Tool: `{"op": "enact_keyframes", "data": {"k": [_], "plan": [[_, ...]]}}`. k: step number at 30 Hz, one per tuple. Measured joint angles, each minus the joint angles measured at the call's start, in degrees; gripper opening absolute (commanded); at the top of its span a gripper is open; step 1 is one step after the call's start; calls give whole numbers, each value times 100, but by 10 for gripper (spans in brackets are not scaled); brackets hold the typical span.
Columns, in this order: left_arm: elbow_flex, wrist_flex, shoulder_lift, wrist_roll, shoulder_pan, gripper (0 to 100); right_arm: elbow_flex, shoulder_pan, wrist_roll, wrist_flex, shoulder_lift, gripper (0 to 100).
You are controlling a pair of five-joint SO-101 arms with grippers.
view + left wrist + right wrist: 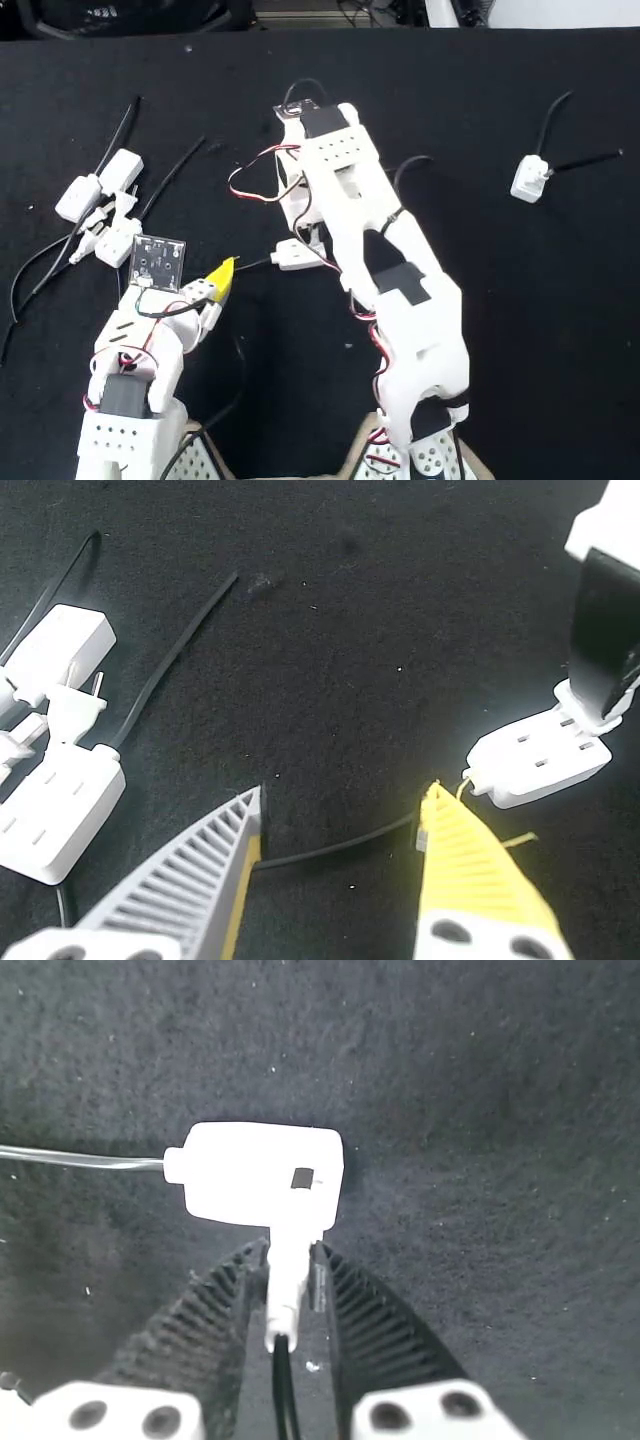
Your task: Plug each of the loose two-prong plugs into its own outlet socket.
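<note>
Two-prong plugs (97,218) lie loose among spare sockets (78,197) at far left. Another outlet socket (293,256) sits mid-table under the right gripper (308,238).

Left wrist: left gripper (342,795) part open, empty, straddling the black cord (330,850).

Right wrist: right gripper clamped on the held plug (287,1300), which touches the socket. Likely light, rigid plastic with bendable prongs, so grip the body's flats.

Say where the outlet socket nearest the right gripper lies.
In the high view the outlet socket lies mid-table, just right of the left gripper, at the tip of the right gripper, which holds a plug against it.
</note>
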Motion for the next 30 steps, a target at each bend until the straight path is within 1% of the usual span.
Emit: {"op": "enact_keyframes", "data": {"k": [10,19,24,30], "plan": [[0,0,0,0,0,253,18,0,0,9,-9,10],[0,0,0,0,0,253,677,-9,0,9,-466,10],[0,0,0,0,0,253,668,-9,0,9,-431,11],[0,0,0,0,0,253,114,9,0,9,141,11]]}}
